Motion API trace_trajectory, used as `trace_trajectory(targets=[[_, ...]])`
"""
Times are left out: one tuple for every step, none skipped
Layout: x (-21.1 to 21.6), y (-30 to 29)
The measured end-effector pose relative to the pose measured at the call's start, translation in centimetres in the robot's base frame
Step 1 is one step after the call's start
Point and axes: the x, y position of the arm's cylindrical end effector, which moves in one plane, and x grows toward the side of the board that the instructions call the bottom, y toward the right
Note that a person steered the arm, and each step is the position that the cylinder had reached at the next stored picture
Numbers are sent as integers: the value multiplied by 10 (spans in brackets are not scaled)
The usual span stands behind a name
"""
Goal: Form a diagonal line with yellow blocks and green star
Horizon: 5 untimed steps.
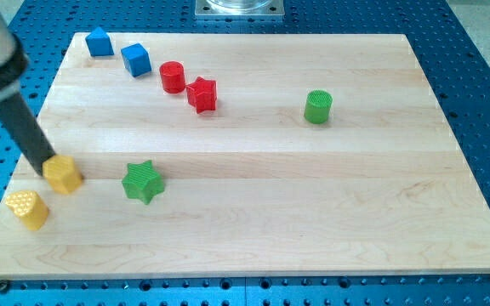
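Note:
A yellow hexagonal block [63,174] lies near the board's left edge. A yellow heart-shaped block [26,209] lies below and left of it, close to the left edge. A green star [142,181] lies to the right of the yellow hexagon. My tip [43,171] is at the upper left side of the yellow hexagon, touching it or nearly so. The dark rod rises from there toward the view's top left.
A blue triangular block [99,42] and a blue cube [135,59] lie at the top left. A red cylinder [173,76] and a red star [202,93] lie beside them. A green cylinder [318,106] stands at the upper right. The wooden board [313,212] rests on a blue perforated table.

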Motion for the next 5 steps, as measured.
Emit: trace_trajectory(targets=[[3,-11],[39,-25],[60,-24],[23,-26],[-4,17]])
